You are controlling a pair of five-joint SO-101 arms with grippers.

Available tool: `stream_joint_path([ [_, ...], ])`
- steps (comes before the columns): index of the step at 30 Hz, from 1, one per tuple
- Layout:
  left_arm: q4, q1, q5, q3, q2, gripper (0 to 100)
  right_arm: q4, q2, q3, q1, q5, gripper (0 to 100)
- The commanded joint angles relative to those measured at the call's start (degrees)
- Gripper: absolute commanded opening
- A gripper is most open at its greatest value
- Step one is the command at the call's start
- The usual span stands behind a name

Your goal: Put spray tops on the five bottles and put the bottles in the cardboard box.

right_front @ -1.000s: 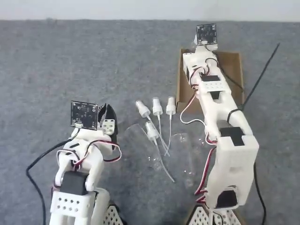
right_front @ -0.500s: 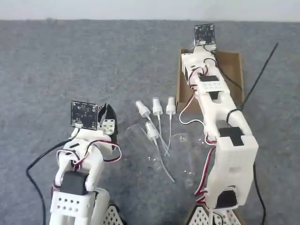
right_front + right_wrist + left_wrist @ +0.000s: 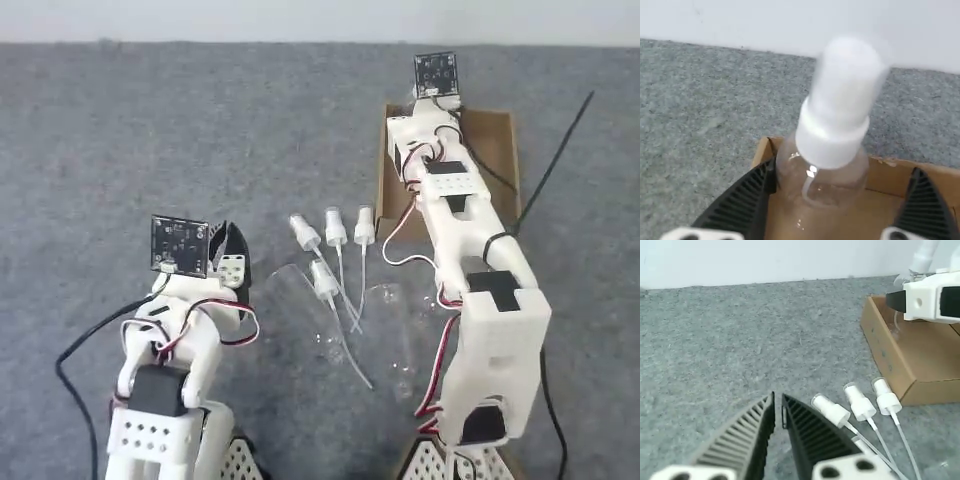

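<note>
Bottle (image 3: 830,170) of clear plastic, with a white spray top (image 3: 842,100) already on it, sits over the cardboard box (image 3: 885,172) between the fingers of the right tool (image 3: 840,172). That tool is spread wide and released: one black finger lies right against the bottle's side and the other stands well apart from it. The bottle's base is hidden, so I cannot tell whether it rests on the box floor. From above, the right arm stretches out over the box, which lies on the far right part of the grey surface (image 3: 150,130). The left tool (image 3: 778,397) hangs well above the surface on the other side, its fingers clenched almost together with nothing between them. Just beside it lie the loose spray tops (image 3: 335,227), three in a row with their heads toward the box and thin tubes trailing back toward the arms. A fourth top (image 3: 323,277) lies just in front of that row, nearer the arms, its tube running beside the others. Two bare bottles lie on their sides near the tops, one (image 3: 295,300) toward the left arm and one (image 3: 395,320) close to the right arm.
</note>
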Motion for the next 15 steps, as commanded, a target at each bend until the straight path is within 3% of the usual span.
stream_joint_path([
  [1, -1.67, -0.26, -0.18, -0.22, -1.14, 1, 0.66, -5.58, -2.90, -0.22, -0.18, 32.9],
  [15, -1.67, -0.26, -0.18, -0.22, -1.14, 1, 15.34, -20.35, -4.66, -0.48, -0.09, 32.6],
])
